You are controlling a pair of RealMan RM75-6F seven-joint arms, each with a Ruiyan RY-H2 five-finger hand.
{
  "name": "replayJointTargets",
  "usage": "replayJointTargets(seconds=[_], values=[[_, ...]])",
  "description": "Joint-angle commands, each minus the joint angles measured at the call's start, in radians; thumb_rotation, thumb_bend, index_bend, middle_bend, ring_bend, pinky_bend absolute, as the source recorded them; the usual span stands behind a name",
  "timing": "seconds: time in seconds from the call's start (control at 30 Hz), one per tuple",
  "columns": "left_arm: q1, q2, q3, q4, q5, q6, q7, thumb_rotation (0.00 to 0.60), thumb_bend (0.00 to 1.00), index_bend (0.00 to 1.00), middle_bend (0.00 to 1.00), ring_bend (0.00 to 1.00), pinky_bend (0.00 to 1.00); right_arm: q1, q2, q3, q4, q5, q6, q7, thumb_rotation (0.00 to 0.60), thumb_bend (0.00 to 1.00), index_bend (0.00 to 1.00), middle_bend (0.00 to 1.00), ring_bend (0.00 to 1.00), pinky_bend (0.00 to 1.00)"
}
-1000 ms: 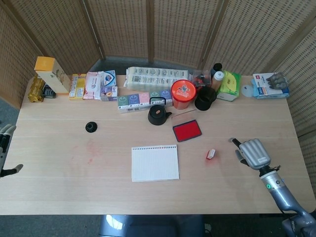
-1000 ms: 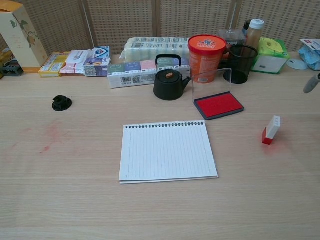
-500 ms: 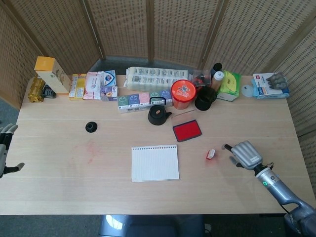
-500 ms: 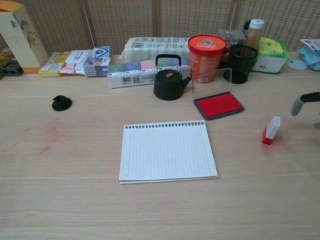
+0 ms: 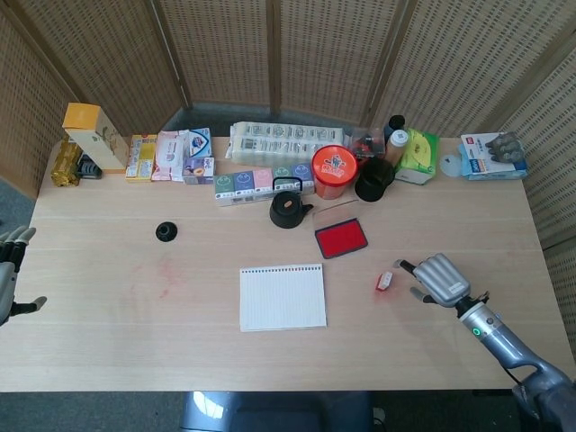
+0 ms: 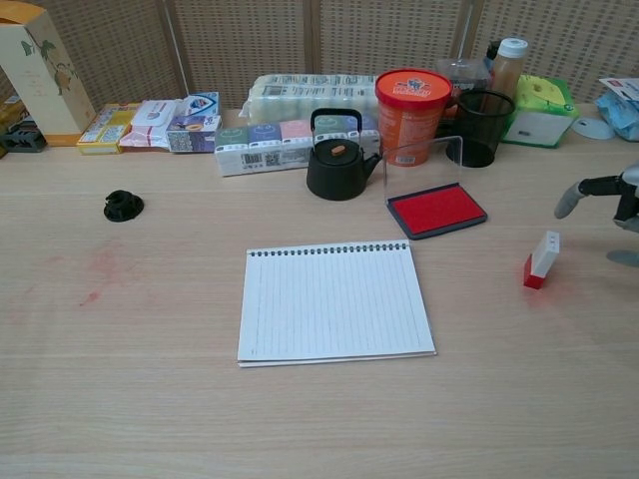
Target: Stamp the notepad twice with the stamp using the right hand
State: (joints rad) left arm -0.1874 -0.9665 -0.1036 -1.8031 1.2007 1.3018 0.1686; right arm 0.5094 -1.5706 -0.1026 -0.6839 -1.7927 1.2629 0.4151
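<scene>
A small red and white stamp (image 5: 385, 281) (image 6: 541, 260) lies tilted on the table, right of the spiral notepad (image 5: 283, 296) (image 6: 334, 299). An open red ink pad (image 5: 341, 238) (image 6: 436, 210) sits beyond them. My right hand (image 5: 433, 278) (image 6: 606, 205) hovers just right of the stamp, fingers spread, holding nothing and a short gap away from it. My left hand (image 5: 11, 270) shows only at the far left edge of the head view, fingers apart and empty.
A black teapot (image 6: 337, 168), an orange tub (image 6: 412, 102), a black mesh cup (image 6: 483, 126) and several boxes line the back. A small black cap (image 6: 123, 206) lies at the left. Reddish smudges mark the table (image 6: 100, 269).
My right hand has moved left toward the stamp, closing most of the gap. The stamp and notepad have not moved; my left hand has moved slightly.
</scene>
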Motion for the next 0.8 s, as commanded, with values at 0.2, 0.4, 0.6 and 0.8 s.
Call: replayJointTargets(seconds=[0.2,0.4,0.6,0.8], values=[[-0.002,-0.001,0.003,-0.002,-0.002,-0.001,0.004,0.600,0.00,0.00,0.00,0.04,0.11,0.019,-0.048,-0.012,0.040,0.001,-0.007,0.010,0.600,0.34,0.27,0.93,1.00,1.00],[-0.002,0.004,0.002,-0.002,-0.011,-0.005,-0.005,0.600,0.00,0.00,0.00,0.04,0.11,0.026,-0.079,-0.010,0.068,0.015,-0.012,0.018,0.600,0.33,0.27,0.93,1.00,1.00],[-0.004,0.011,0.006,-0.006,-0.004,-0.013,-0.012,0.600,0.00,0.00,0.00,0.04,0.11,0.028,-0.098,0.001,0.075,0.035,-0.015,0.015,0.600,0.33,0.27,0.93,1.00,1.00],[-0.005,0.015,0.012,-0.008,0.004,-0.017,-0.014,0.600,0.00,0.00,0.00,0.04,0.11,0.030,-0.122,0.015,0.069,0.062,-0.028,0.023,0.600,0.33,0.27,0.93,1.00,1.00]])
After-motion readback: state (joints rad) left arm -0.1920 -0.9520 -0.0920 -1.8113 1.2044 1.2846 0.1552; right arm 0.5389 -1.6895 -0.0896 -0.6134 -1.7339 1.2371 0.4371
